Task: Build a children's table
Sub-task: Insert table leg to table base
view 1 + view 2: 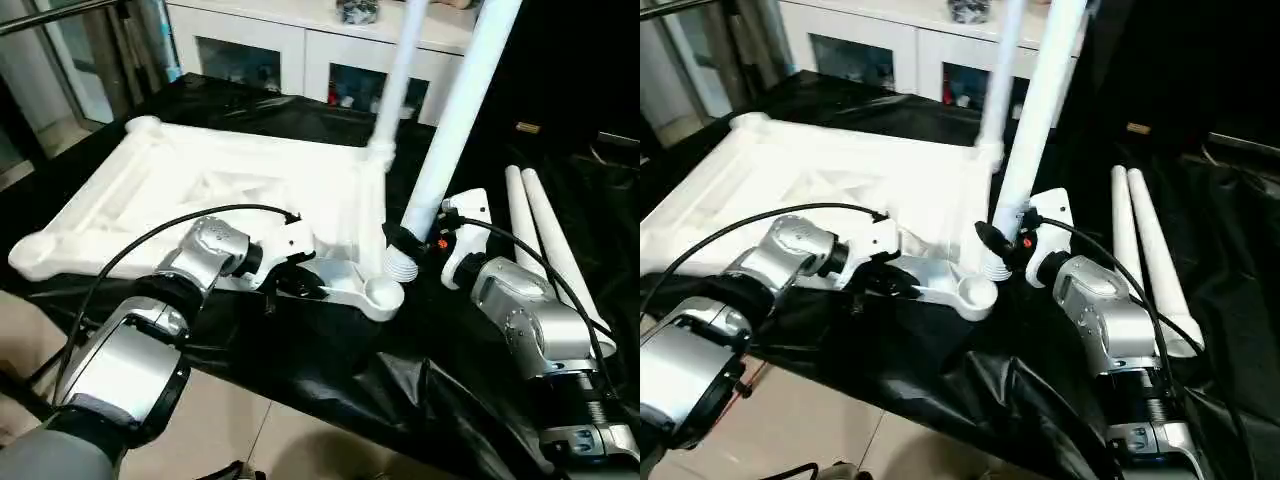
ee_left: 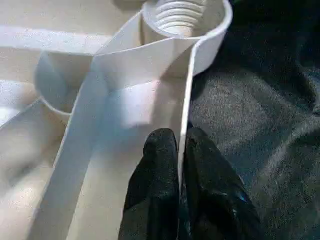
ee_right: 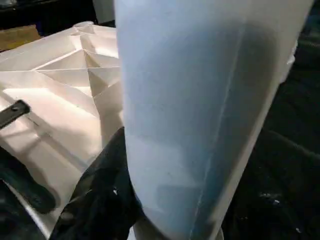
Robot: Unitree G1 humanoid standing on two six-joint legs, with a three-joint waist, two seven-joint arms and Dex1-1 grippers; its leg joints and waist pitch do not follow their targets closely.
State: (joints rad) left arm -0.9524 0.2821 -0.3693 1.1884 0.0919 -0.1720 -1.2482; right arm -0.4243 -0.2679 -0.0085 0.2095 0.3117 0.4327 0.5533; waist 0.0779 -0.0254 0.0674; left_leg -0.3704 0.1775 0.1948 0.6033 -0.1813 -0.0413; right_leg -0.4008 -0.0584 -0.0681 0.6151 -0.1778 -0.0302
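Note:
The children's table top [image 1: 200, 190] lies upside down on the black cloth, ribbed side up. One white leg [image 1: 398, 75] stands upright in its far right corner socket. My right gripper [image 1: 412, 240] is shut on a second leg [image 1: 462, 110], which it holds tilted. That leg's threaded end [image 1: 402, 268] hangs just over the far rim of the near right corner socket [image 1: 384, 293]. My left gripper [image 2: 181, 145] is shut on the top's thin rim wall [image 2: 186, 90], a little short of that socket [image 2: 210, 30]. Two more legs [image 1: 545, 235] lie side by side at the right.
A white cabinet [image 1: 290, 45] with glass fronts stands behind the table. The black cloth [image 1: 330, 370] hangs over the near edge, with pale floor tiles [image 1: 240, 430] below. A black cable [image 1: 150, 240] loops over my left forearm, another [image 1: 530, 255] over my right.

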